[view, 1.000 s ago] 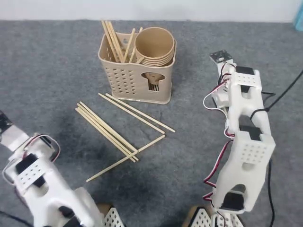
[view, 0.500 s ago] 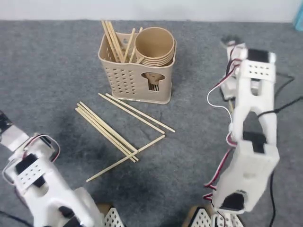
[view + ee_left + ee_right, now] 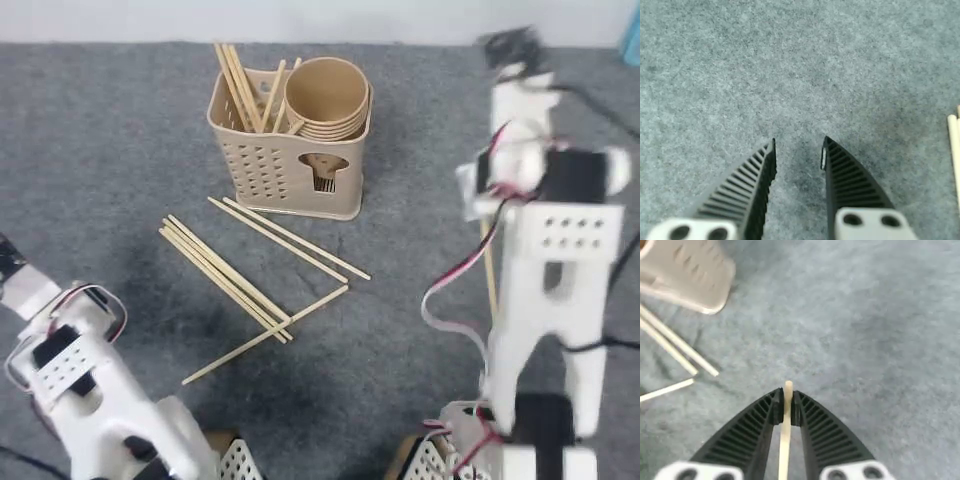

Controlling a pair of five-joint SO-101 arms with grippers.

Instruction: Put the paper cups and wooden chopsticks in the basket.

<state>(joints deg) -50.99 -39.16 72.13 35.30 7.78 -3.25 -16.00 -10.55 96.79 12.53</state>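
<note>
The beige perforated basket (image 3: pixel 270 170) stands at the far middle of the carpet, holding a stack of paper cups (image 3: pixel 327 95) and several upright chopsticks (image 3: pixel 240 85). Several loose wooden chopsticks (image 3: pixel 225 270) lie on the carpet in front of it. The raised right arm (image 3: pixel 555 230) carries one chopstick (image 3: pixel 489 270) that hangs above the carpet, right of the basket. My right gripper (image 3: pixel 786 400) is shut on that chopstick (image 3: pixel 785 440). My left gripper (image 3: pixel 797 150) is open just above bare carpet, with a chopstick end (image 3: pixel 954 150) off to its side.
Grey carpet covers the whole table. The left arm (image 3: pixel 60 360) sits at the near left corner. A bundle of chopsticks, a pair and a single one (image 3: pixel 265 335) lie between the basket and the arms. The basket's corner (image 3: pixel 687 272) appears in the right wrist view.
The right arm has risen and swung toward the far side, carrying the chopstick up off the carpet. The left arm, basket and loose chopsticks have not moved.
</note>
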